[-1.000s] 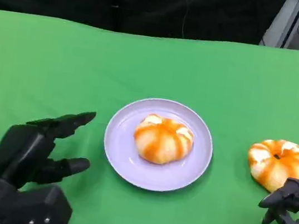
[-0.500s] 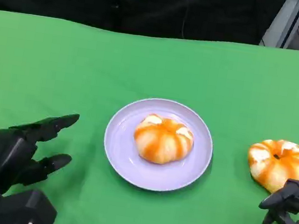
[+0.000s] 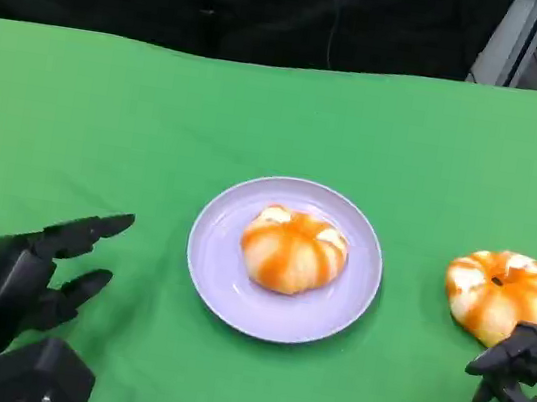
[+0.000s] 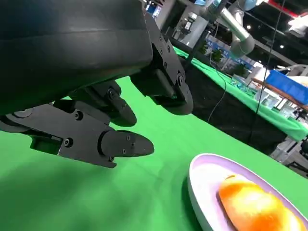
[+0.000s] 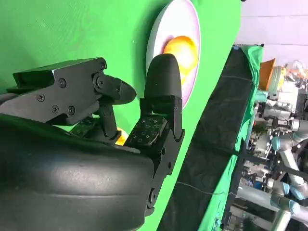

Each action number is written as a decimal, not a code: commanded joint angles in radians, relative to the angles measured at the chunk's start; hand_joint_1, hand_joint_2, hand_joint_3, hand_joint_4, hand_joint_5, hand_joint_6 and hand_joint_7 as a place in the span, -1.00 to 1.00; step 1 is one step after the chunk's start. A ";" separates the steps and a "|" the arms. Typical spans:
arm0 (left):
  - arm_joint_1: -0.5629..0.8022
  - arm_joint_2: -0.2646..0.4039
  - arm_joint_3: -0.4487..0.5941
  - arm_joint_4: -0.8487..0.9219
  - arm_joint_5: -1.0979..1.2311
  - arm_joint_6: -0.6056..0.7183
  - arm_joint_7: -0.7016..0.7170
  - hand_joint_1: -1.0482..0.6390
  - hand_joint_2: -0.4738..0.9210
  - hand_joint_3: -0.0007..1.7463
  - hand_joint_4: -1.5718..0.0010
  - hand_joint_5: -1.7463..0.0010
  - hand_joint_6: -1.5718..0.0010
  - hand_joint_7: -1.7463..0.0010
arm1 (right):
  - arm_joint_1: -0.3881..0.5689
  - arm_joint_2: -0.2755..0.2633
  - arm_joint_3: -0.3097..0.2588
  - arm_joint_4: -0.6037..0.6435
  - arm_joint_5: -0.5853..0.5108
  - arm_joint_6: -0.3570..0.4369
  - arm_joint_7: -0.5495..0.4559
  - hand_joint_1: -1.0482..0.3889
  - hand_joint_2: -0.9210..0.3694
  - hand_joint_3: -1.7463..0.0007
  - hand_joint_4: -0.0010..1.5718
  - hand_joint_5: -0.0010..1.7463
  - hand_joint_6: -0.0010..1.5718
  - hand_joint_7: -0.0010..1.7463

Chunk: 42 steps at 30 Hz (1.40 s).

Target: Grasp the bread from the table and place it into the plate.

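Head view, with both wrist views: the left hand point(image 3: 30, 272) is drawing back toward the table's near left corner, having moved away from the plate point(image 3: 225, 291) over the last second, while its fingers are hanging spread and holding nothing. This retreat is suggesting that the left arm's part is done: one bread point(image 3: 294, 249) is already lying near the middle of the lilac plate. The right hand point(image 3: 522, 383) is keeping its place at the lower right, unchanged across the second, with its fingers partly curled and gripping nothing; whether the fingertips are touching anything is not discernible.

A second bread point(image 3: 499, 293), the piece not yet placed, is resting on the green table point(image 3: 109, 117) to the right of the plate, well apart from the rim and just beyond the right hand. The right wrist view is showing a sliver of that orange crust point(image 5: 121, 138) between the fingers of the right hand point(image 5: 130, 110), and the plate point(image 5: 156, 41) with its bread point(image 5: 180, 55) farther off. The left wrist view is showing the open left hand point(image 4: 120, 115) above bare cloth, with the plate point(image 4: 202, 187) near.

Judged from this layout, the remaining work is falling to the right hand. Nothing is lying between the second bread and the plate; the bread already in the plate is taking up much of its centre, leaving chiefly the rim side free.
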 commanded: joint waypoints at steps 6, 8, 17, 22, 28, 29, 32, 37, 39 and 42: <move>-0.014 0.012 0.015 0.026 -0.003 -0.002 0.043 0.26 1.00 -0.50 -0.14 0.98 -0.08 0.96 | -0.009 -0.021 -0.012 0.002 0.016 0.003 0.018 0.60 -0.89 0.32 0.10 0.60 0.22 0.06; -0.016 0.012 0.017 0.032 -0.004 -0.003 0.047 0.27 1.00 -0.50 -0.18 0.96 -0.12 0.95 | -0.010 -0.021 -0.012 0.001 0.014 0.005 0.016 0.60 -0.89 0.32 0.10 0.61 0.22 0.06; -0.034 0.007 0.015 0.069 0.011 -0.001 0.111 0.22 1.00 -0.48 0.00 -0.20 -0.47 0.82 | -0.012 -0.022 -0.013 0.006 0.012 0.003 0.013 0.59 -0.90 0.33 0.10 0.60 0.21 0.06; -0.042 0.006 0.013 0.084 0.011 0.003 0.131 0.19 1.00 -0.46 0.24 -0.72 0.01 -0.18 | -0.013 -0.023 -0.015 0.011 0.010 0.000 0.010 0.58 -0.90 0.33 0.11 0.60 0.21 0.06; -0.047 0.007 0.011 0.098 0.013 -0.004 0.146 0.19 1.00 -0.48 0.24 -0.82 0.09 -0.38 | -0.016 -0.023 -0.012 0.017 0.002 -0.010 0.001 0.57 -0.91 0.34 0.12 0.59 0.22 0.06; -0.048 0.007 0.011 0.100 0.014 -0.004 0.149 0.19 1.00 -0.49 0.25 -0.83 0.10 -0.40 | -0.017 -0.021 -0.014 0.016 0.008 -0.005 0.005 0.58 -0.91 0.34 0.12 0.58 0.22 0.06; -0.051 0.007 0.009 0.102 0.015 -0.004 0.153 0.18 1.00 -0.49 0.25 -0.87 0.12 -0.44 | -0.018 -0.019 -0.016 0.015 0.016 0.003 0.012 0.58 -0.92 0.34 0.12 0.58 0.22 0.06; -0.049 0.003 0.008 0.100 0.007 -0.008 0.145 0.17 1.00 -0.49 0.26 -0.89 0.14 -0.47 | -0.018 -0.022 -0.014 0.015 0.011 0.001 0.008 0.57 -0.92 0.36 0.13 0.58 0.22 0.06; -0.047 0.003 0.008 0.096 0.008 -0.005 0.145 0.17 1.00 -0.48 0.25 -0.90 0.14 -0.49 | -0.017 -0.020 -0.015 0.013 0.016 0.003 0.013 0.58 -0.93 0.37 0.13 0.58 0.22 0.06; -0.044 0.004 0.009 0.092 0.007 -0.005 0.144 0.16 1.00 -0.48 0.25 -0.91 0.15 -0.51 | -0.016 -0.019 -0.014 0.011 0.016 0.002 0.014 0.59 -0.94 0.38 0.12 0.58 0.22 0.05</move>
